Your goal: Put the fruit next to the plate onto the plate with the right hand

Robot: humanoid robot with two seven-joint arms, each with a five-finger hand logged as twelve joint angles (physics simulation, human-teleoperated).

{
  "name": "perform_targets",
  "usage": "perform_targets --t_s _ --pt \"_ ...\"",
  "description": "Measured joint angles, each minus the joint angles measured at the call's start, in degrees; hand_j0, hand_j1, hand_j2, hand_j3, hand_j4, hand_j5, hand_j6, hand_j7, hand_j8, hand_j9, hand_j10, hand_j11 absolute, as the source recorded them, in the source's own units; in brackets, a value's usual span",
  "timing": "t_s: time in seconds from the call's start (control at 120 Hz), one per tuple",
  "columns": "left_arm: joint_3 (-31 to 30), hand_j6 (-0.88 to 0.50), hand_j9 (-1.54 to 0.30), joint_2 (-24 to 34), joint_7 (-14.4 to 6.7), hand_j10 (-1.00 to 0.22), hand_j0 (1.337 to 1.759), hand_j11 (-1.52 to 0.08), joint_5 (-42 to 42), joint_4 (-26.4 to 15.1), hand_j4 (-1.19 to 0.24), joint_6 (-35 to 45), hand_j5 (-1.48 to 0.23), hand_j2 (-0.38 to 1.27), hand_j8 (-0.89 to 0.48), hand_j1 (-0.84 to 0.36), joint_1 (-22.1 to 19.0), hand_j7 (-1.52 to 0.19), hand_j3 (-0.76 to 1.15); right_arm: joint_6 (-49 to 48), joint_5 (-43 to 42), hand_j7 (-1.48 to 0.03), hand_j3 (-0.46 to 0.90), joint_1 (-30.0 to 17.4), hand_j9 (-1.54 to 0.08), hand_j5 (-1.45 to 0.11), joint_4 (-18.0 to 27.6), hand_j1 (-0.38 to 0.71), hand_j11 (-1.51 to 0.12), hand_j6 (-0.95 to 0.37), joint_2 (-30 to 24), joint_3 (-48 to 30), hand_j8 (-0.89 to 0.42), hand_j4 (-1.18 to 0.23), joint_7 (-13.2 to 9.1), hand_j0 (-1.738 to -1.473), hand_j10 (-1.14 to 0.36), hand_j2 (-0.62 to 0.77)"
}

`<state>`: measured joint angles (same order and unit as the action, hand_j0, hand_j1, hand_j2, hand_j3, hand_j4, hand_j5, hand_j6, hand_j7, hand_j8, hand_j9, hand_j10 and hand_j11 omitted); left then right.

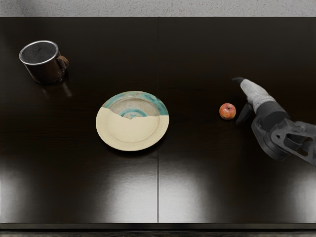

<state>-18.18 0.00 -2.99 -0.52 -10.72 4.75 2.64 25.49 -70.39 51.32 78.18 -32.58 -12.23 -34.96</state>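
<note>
A dark, glossy table (74, 168) seen from above at a slant, with a pale strip of floor or wall along the far edge. Near the middle sits a round plate (129, 132), cream on its near half and glazed in teal and grey on its far half, with nothing on it. To the right of the plate, apart from it and not touching it, a small red apple (227, 111) rests on the bare table. The right hand (256, 98) reaches in from the right edge and hovers just beside the apple, on the side away from the plate. Its fingers (239, 79) are stretched out together, pointing toward the far left, while the thumb (244, 114) juts out separately toward the apple; the hand is spread and holds nothing. The thumb tip is very close to the apple, but whether it touches cannot be told. In the far left corner stands a dark metal mug (43, 61), upright, with its handle turned to the right, well apart from everything else.
</note>
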Motion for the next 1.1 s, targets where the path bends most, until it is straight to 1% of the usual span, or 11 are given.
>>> perform_targets --t_s 0.333,0.533,0.767,1.1 --pt "0.0 -0.23 -0.30 0.0 0.0 -0.23 1.658 -0.30 0.0 0.0 -0.23 0.0 -0.30 0.05 -0.23 0.07 0.0 -0.30 0.00 3.4 -0.6 -0.36 0.00 -0.2 -0.37 -0.37 -0.5 -0.01 -0.37 -0.29 2.1 1.6 -0.28 -0.28 0.0 -1.658 -0.28 -0.05" --pt "0.0 -0.23 -0.30 0.0 0.0 -0.23 1.658 -0.30 0.0 0.0 -0.23 0.0 -0.30 0.05 -0.23 0.07 0.0 -0.30 0.00 3.6 -0.7 -0.40 0.00 -0.2 -0.40 -0.40 0.4 0.02 -0.40 -0.31 2.9 1.9 -0.31 -0.31 0.0 -1.658 -0.31 -0.06" --pt "0.0 -0.23 -0.30 0.0 0.0 -0.23 1.658 -0.30 0.0 0.0 -0.23 0.0 -0.30 0.05 -0.23 0.07 0.0 -0.30 0.00 3.6 -0.6 -0.47 0.00 -0.4 -0.47 -0.47 1.8 0.08 -0.47 -0.37 2.9 2.3 -0.37 -0.37 0.0 -1.658 -0.37 -0.07" --pt "0.0 -0.23 -0.30 0.0 0.0 -0.23 1.658 -0.30 0.0 0.0 -0.23 0.0 -0.30 0.05 -0.23 0.07 0.0 -0.30 0.00 3.7 -0.7 -0.53 0.00 -1.4 -0.53 -0.53 2.1 0.14 -0.53 -0.41 2.9 2.5 -0.41 -0.41 0.0 -1.658 -0.41 -0.08"
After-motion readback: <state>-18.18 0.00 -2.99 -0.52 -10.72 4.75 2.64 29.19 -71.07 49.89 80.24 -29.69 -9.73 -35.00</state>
